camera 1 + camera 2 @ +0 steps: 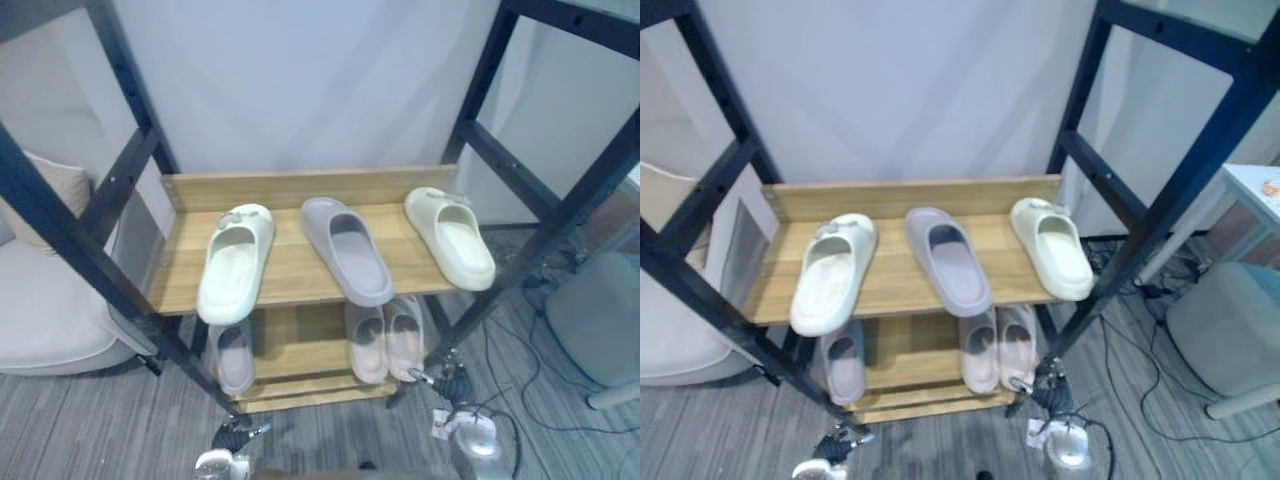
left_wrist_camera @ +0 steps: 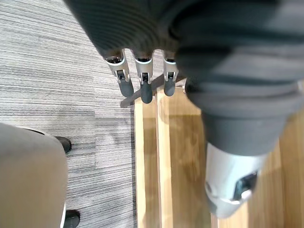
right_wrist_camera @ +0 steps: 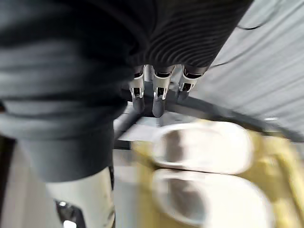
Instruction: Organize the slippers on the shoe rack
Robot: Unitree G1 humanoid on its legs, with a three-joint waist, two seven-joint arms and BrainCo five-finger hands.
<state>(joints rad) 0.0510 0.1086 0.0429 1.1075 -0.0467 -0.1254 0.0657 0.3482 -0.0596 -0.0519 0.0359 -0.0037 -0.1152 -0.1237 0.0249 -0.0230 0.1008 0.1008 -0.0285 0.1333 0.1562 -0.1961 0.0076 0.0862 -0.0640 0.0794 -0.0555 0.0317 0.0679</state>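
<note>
I saw the grey slipper between the left cream slipper and right cream slipper on the wooden shoe rack, upper shelf. The left hand and right hand hung low, fingers straight, empty.

shoe rack tan | left slipper cream | middle slipper grey | floor grey-striped
</note>
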